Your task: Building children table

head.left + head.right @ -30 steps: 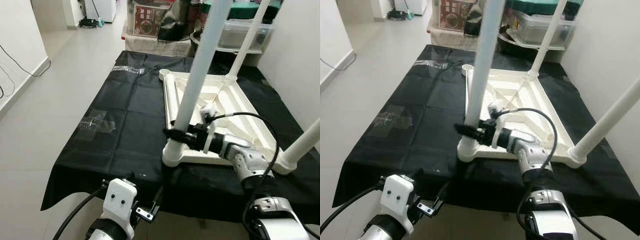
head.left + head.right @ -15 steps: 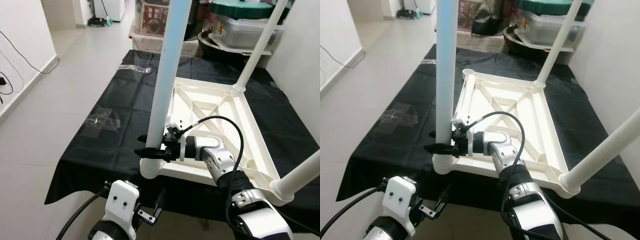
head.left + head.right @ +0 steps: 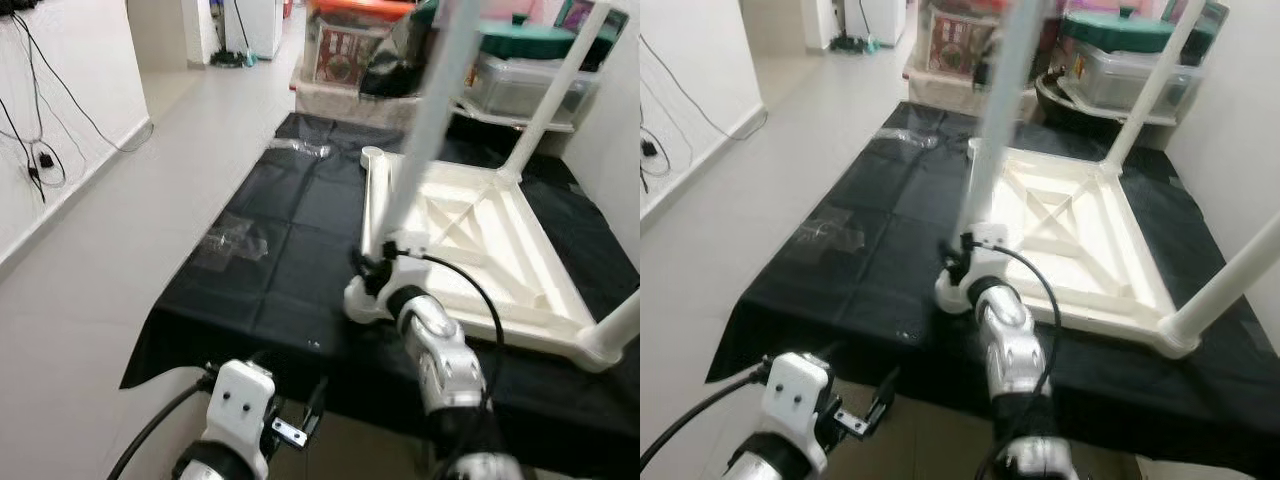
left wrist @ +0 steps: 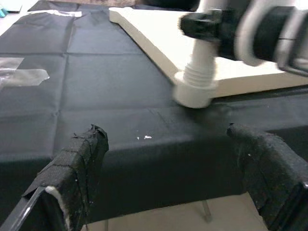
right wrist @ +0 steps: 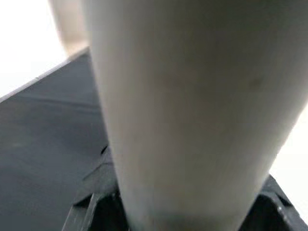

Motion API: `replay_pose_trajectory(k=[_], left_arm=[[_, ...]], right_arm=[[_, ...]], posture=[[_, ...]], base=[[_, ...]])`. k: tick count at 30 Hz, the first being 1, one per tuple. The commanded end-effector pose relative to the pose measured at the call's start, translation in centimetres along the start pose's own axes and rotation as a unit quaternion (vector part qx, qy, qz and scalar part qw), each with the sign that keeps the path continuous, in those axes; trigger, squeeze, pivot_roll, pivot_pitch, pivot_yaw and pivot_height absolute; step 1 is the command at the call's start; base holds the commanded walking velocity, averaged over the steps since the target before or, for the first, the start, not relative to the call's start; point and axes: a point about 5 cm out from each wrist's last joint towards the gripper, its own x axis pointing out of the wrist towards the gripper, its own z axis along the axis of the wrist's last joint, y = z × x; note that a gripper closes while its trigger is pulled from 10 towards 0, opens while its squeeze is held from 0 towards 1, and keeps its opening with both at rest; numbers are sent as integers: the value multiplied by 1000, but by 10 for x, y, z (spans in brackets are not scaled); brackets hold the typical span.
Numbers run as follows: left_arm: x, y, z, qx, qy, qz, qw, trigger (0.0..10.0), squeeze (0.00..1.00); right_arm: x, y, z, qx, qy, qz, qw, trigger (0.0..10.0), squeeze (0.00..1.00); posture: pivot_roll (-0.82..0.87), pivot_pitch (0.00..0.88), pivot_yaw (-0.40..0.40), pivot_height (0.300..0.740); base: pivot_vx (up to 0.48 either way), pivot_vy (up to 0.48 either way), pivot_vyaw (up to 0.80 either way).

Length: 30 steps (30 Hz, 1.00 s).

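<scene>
A white children's table frame [image 3: 500, 240] lies upside down on a black cloth [image 3: 280, 250]. From its near left corner a white table leg [image 3: 430, 120] stands upright, and my right gripper [image 3: 375, 270] is shut around its base. The right wrist view has this leg [image 5: 192, 96] very close, with dark fingers [image 5: 96, 211] on either side of it. Two more legs rise from the far corner [image 3: 1150, 90] and the near right corner [image 3: 1230, 290]. My left gripper [image 4: 166, 137] hangs open at the cloth's front edge, apart from the table.
Storage boxes and bins [image 3: 520, 80] stand behind the cloth-covered surface. A patch of clear tape [image 3: 235, 240] lies on the cloth at the left. Open tiled floor [image 3: 180, 130] runs along the left, by a wall with cables [image 3: 40, 150].
The head view has swung, so the whole scene has shifted. My right gripper stays clasped at the leg's base, with its arm now reaching straight forward. The left arm has not moved.
</scene>
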Motion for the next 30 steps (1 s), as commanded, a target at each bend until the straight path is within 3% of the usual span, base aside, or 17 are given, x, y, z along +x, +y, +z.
replay_pose_trajectory(k=[1,6,7,11,12,14,15,17,19,21,23,24,25,27,28,29,30], left_arm=[[-1,0,-3,2,7,2,1000,10000,0],[0,0,-3,2,7,0,1000,10000,0],[1,0,-3,2,7,0,1000,10000,0],[1,-1,-3,0,8,-1,1000,10000,0],[1,-1,-3,-1,8,-1,1000,10000,0],[1,-1,-3,-2,7,-2,1000,10000,0],[2,-1,-3,-2,7,-2,1000,10000,0],[2,-1,-3,-2,7,-2,1000,10000,0],[2,-1,-4,-2,8,-3,1000,10000,0],[2,-1,-4,-2,8,-3,1000,10000,0],[3,-1,-4,-2,8,-4,1000,10000,0],[3,-1,-4,-2,8,-6,1000,10000,0],[3,-1,-4,-2,8,-6,1000,10000,0],[3,0,-4,-2,8,-7,1000,10000,0],[3,0,-4,-3,9,-7,1000,10000,0],[3,0,-4,-3,9,-7,1000,10000,0],[3,0,-4,-2,9,-7,1000,10000,0]], right_arm=[[-10,7,-10,32,21,-41,998,0,0],[-16,26,-22,57,51,-59,995,0,0],[-16,33,-23,55,60,-44,996,8902,0],[-15,43,-21,51,57,7,997,10000,0],[-15,43,-16,56,44,28,997,10000,1000],[-8,38,-5,41,9,60,997,10000,1000],[0,34,-2,48,5,92,995,10000,0],[5,31,0,55,5,113,992,10000,0],[19,22,10,107,-2,198,974,10000,0],[19,22,10,107,-2,198,974,10000,0],[22,19,17,115,-9,254,960,10000,0],[24,15,22,106,-2,325,940,10000,0],[24,15,22,106,-2,325,940,10000,0],[21,9,26,66,41,478,875,10000,0],[19,8,27,58,58,515,853,10000,0],[19,8,27,58,58,515,853,10000,0],[16,10,26,38,74,555,828,10000,0]], posture=[[244,89,-115,740],[241,90,-116,740],[239,94,-118,740],[239,94,-118,740],[232,96,-118,740],[232,97,-119,740],[232,97,-118,740],[232,97,-118,740],[237,98,-119,740],[237,98,-119,740],[238,96,-119,740],[239,94,-120,740],[239,94,-120,740],[241,92,-120,740],[241,92,-120,740],[241,92,-120,740],[241,92,-120,740]], base=[[0,0,0],[0,0,0],[0,0,0],[0,0,0],[0,0,0],[0,0,0],[0,0,0],[0,0,0],[0,0,0],[0,0,0],[0,0,0],[0,0,0],[0,0,0],[0,0,0],[0,0,0],[0,0,0],[0,0,0]])
